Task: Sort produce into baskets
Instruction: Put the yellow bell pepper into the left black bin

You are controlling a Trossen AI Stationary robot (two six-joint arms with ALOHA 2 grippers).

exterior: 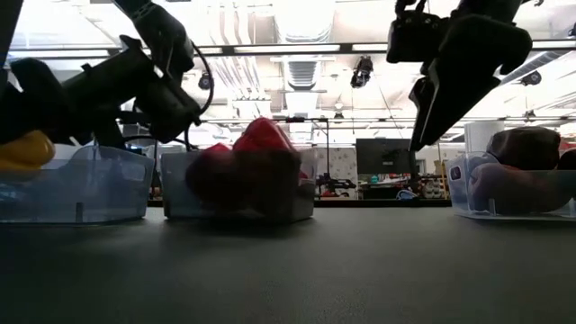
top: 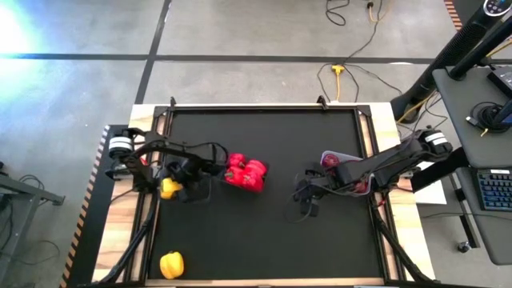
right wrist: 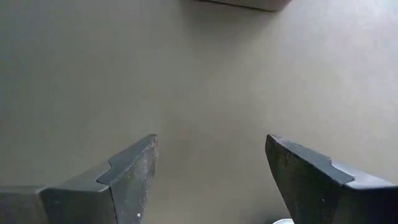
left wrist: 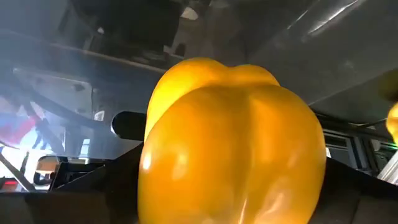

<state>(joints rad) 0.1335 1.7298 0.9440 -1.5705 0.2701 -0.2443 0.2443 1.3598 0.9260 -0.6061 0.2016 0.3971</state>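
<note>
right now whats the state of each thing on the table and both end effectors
left end effector: over the left basket, yellow pepper between its fingers
right end effector: open, empty, above bare mat
left basket: holds yellow produce
middle basket: piled with red peppers
right basket: holds maroon apples
loose yellow pepper: on the mat, unsorted

The worktop [top: 264, 232] is matt black with a pale wood border. A yellow pepper [top: 170, 188] sits at the left, and a second yellow pepper [top: 171, 264] lies loose at the near left. Bright red peppers [top: 245, 174] fill the middle clear tub [exterior: 238, 200]. Dark maroon apples [exterior: 522, 148] show in the right clear tub [exterior: 468, 193]. Both arms are dark; the right claw [right wrist: 211, 180] has grey fingers.
</note>
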